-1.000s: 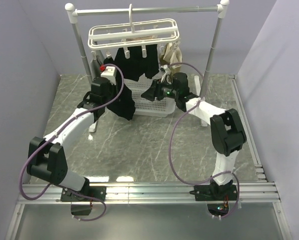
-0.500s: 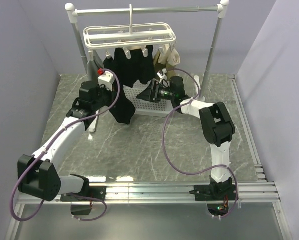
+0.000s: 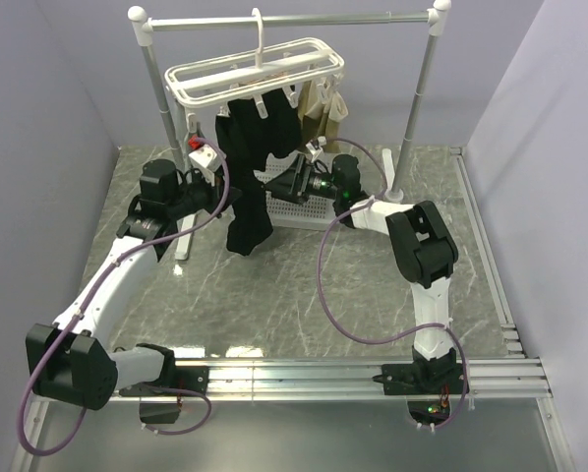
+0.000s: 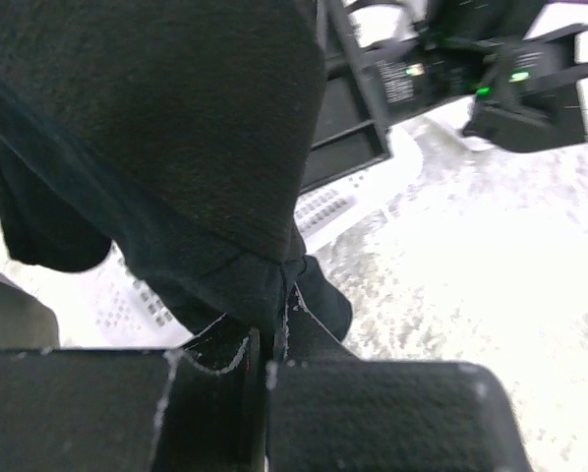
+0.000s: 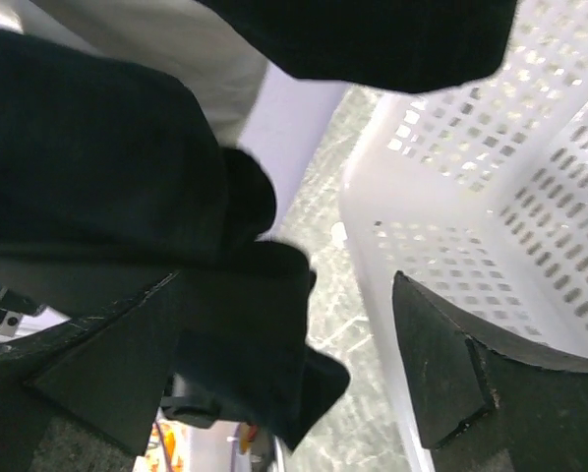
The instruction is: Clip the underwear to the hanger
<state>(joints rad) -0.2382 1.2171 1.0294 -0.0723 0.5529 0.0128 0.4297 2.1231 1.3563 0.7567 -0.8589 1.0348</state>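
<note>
1. Two end effectors flanked the black soft-fabric boxer-style underwear (image 3: 258, 157), which hung under the white plastic bar-frame hanger (image 3: 255, 74) at 12 o'clock.
2. Its left edge was pinched in the left end effector (image 4: 264, 344) at 9 o'clock.
3. At 3 o'clock the right end effector (image 5: 286, 285) stood spread beside the white perforated plastic basket (image 5: 491, 197).

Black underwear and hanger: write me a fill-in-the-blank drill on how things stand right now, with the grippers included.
1. The left gripper is ___ on a fold of the black underwear.
2. The right gripper holds nothing; its jaws stand ___.
3. The white hanger hangs from the grey rail by its ___.
4. The perforated basket on the table below the hanger is ___ in colour.
Missing words: shut; open; hook; white.
</note>
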